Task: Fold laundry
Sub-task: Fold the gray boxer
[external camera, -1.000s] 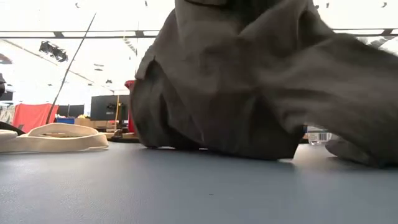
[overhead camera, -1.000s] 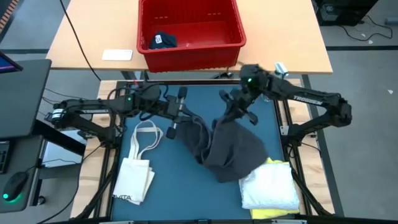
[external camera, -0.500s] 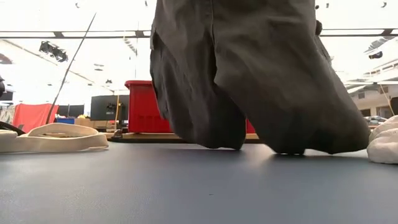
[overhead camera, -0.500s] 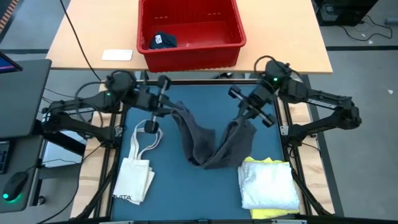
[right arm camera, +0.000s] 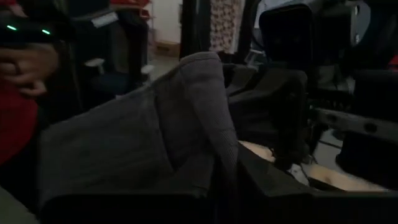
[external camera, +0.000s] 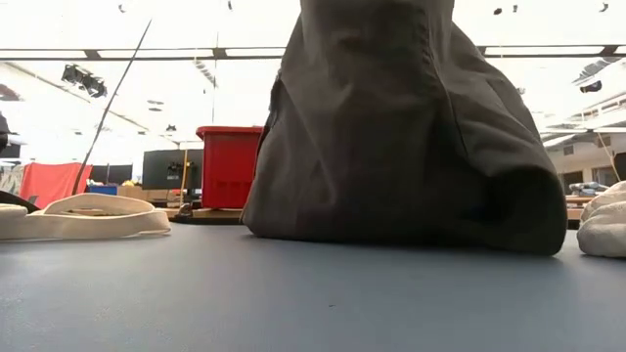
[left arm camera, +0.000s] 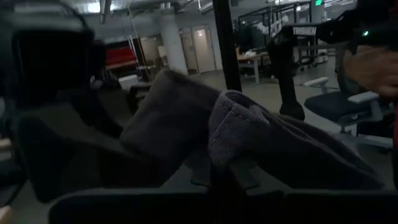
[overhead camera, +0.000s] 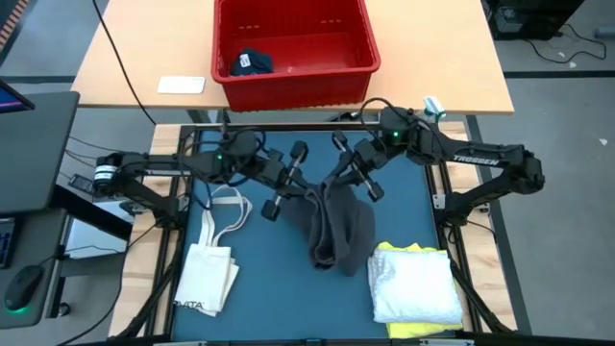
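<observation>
Left gripper (overhead camera: 285, 180), just left of the table's middle: clamped tight on an upper edge of the dark grey garment (overhead camera: 336, 223); in the left wrist view a thick fold of that cloth (left arm camera: 249, 134) bunched right at the fingers. Right gripper (overhead camera: 354, 168), close by on the right and slightly farther back: pinching the other upper edge of the same garment, with the cloth (right arm camera: 155, 137) draped over the fingers in the right wrist view; fingers close together there, though exactly how far closed cannot be told. Both grippers near each other, with the garment hanging between and below them.

Dark grey garment: folded into a narrow hanging bundle, lower end resting on the blue mat (overhead camera: 269, 288) near the table's centre; in the low view a tall grey mass (external camera: 391, 147) touching the surface.

Near and to the right of it: white garment (overhead camera: 415, 285) lying on top of the yellow garment (overhead camera: 423, 331), whose edge peeks out at the near side; grey cloth just beside them. Near left on the mat: cream tote bag (overhead camera: 209, 264), handles pointing away toward the far side, well apart from the grey piece.

Far side, on the wooden table (overhead camera: 135, 48): red bin (overhead camera: 293, 67) with a small dark piece (overhead camera: 251, 62) inside at its left. White card (overhead camera: 182, 85) left of the bin.
</observation>
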